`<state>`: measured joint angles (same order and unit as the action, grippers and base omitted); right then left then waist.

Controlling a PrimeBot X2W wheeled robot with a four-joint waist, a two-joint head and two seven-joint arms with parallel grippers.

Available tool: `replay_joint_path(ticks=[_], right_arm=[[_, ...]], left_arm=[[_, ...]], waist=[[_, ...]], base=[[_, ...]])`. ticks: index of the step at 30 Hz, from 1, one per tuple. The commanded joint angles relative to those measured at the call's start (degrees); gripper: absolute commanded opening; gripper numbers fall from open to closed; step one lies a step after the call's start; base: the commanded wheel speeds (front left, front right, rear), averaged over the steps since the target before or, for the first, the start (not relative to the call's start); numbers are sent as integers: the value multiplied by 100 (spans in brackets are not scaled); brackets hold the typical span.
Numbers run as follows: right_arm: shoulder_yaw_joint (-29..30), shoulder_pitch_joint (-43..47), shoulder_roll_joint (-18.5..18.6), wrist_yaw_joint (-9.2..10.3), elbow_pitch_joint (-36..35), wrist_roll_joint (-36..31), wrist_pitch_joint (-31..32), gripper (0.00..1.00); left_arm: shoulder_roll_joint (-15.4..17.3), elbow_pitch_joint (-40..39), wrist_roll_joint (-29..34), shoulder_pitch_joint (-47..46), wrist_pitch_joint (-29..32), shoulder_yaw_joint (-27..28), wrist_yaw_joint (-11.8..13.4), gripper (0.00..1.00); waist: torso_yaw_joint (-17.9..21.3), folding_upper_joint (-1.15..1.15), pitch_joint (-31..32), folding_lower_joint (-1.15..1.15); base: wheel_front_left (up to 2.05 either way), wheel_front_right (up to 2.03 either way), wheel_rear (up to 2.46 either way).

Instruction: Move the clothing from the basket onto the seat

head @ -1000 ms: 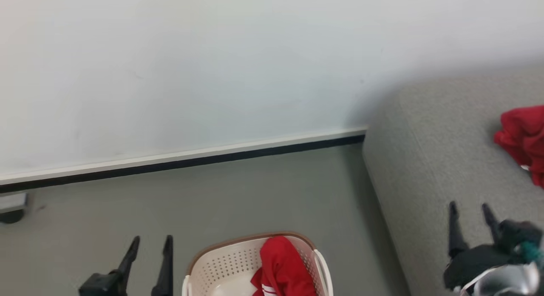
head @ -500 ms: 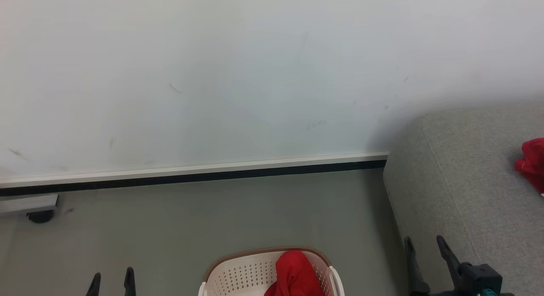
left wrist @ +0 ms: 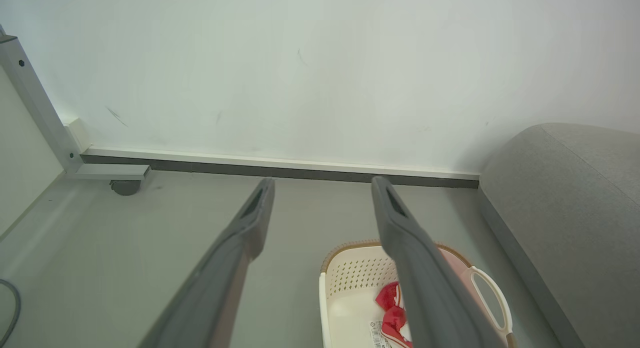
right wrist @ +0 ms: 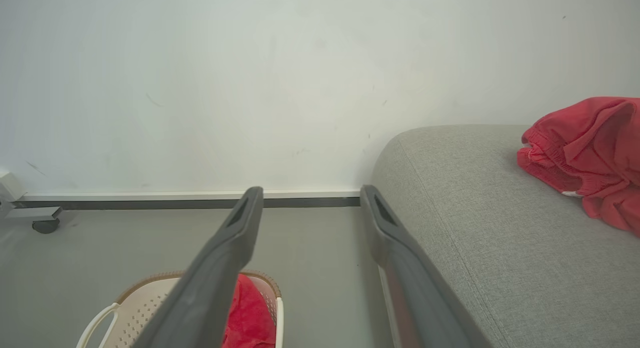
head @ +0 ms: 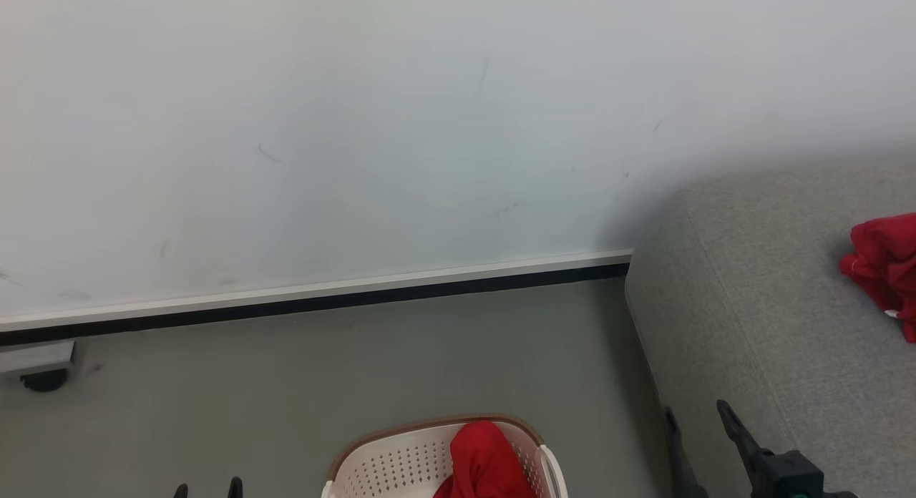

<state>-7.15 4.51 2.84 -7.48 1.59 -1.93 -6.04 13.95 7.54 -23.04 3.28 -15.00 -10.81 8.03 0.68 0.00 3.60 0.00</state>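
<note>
On the grey woven-fabric seat point(head: 751, 305): one soft red garment point(head: 884, 269), done.
Cream-white perforated plastic basket point(head: 386, 466): I see a second red garment point(head: 486, 459) left.
Left hand point(left wrist: 322, 184) and right hand point(right wrist: 311, 189): both spread, empty.

In the head view the bottom edge cuts off the near part of the basket point(head: 372, 466) and of the clothing point(head: 483, 462) in it, and the left gripper point(head: 207, 488) down to two fingertips. The right edge cuts the red garment point(head: 884, 269) on the seat point(head: 751, 305). In the left wrist view a finger point(left wrist: 425, 288) hides part of the basket, and the label point(left wrist: 378, 333) inside is too small to read.
</note>
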Motion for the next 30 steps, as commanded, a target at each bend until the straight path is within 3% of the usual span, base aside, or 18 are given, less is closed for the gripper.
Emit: replay_joint_path(ticks=[1, 19, 30], right_arm=[[-39, 88, -11, -2, -10, -2, 8, 100], [-37, 32, -13, -2, 109, -29, -58, 100], [-136, -51, 26, -2, 156, 14, -23, 100]], left_arm=[[-20, 35, 38, 9, -21, 55, -30, 100], [-224, 133, 223, -54, -21, 211, -281, 100], [-288, 249, 274, -67, -21, 221, -393, 100]], waist=[[4, 0, 0, 0], [-46, 0, -28, 0], [193, 0, -105, 0]], base=[[0, 0, 0], [0, 0, 0], [0, 0, 0]])
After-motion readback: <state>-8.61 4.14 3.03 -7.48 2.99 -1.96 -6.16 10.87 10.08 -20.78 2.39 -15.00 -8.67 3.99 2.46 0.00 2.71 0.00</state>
